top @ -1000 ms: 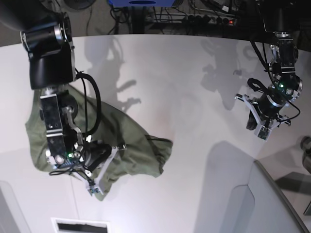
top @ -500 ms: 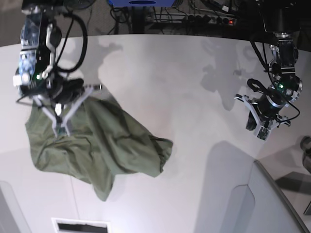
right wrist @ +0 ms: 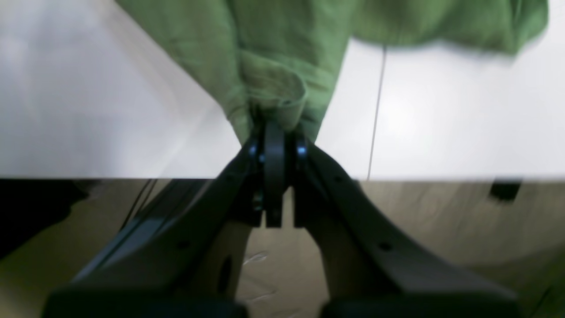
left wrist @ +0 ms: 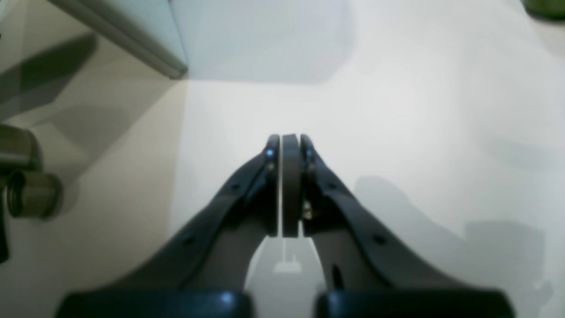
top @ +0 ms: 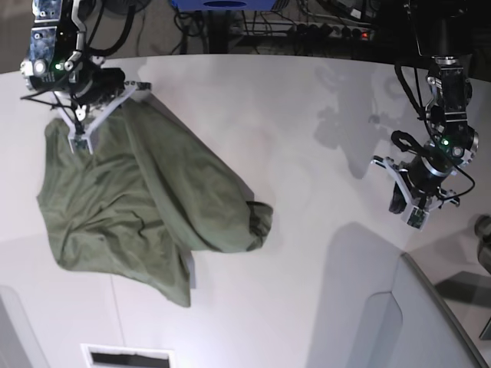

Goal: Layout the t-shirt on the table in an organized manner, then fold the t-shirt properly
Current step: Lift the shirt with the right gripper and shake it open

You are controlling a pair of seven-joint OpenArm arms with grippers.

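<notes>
On the table point(top: 291, 153), your right gripper point(right wrist: 273, 132) is clamped on the t-shirt point(top: 146, 207) hem, left gripper point(left wrist: 284, 145) closed empty; soft, light, droopy cloth, so grab a 2nd edge corner.

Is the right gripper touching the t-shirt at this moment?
Touching. The right wrist view shows the right gripper shut on a bunched fold of the t-shirt, cloth pinched between its closed jaws.

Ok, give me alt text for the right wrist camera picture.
The right gripper, shut, pinches a bunched fold of the olive-green t-shirt, which stretches away over the white table. A thin dark seam line crosses the tabletop beside it.
</notes>
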